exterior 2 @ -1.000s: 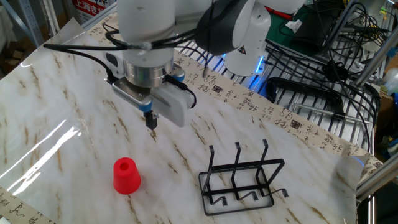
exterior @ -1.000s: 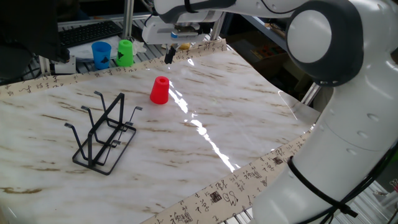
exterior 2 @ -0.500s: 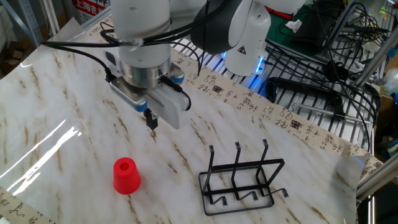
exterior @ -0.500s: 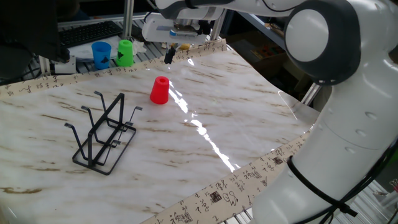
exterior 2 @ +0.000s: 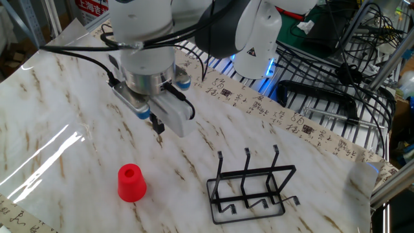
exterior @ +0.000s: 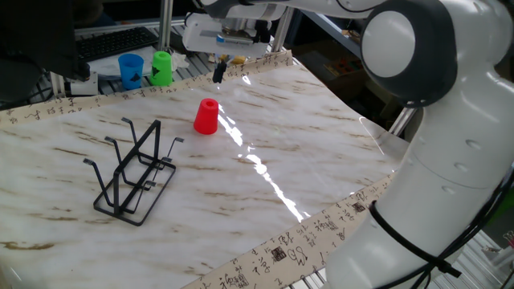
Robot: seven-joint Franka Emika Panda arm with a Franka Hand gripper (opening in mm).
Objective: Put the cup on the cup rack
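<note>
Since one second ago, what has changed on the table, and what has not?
Only the arm moved: the gripper turned slightly in place in the view facing the rack prongs, and it holds nothing. The red cup stands upside down on the table where it was, and the rack has not moved.

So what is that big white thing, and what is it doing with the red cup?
It is a robot arm. At its end is a gripper, two small fingers for pinching things. Both pictures show the same table from different sides. A red cup stands upside down on the table, and a black wire rack stands apart from it. The gripper hangs above the table near the cup and holds nothing. A blue cup and a green cup stand beyond the far edge.
</note>
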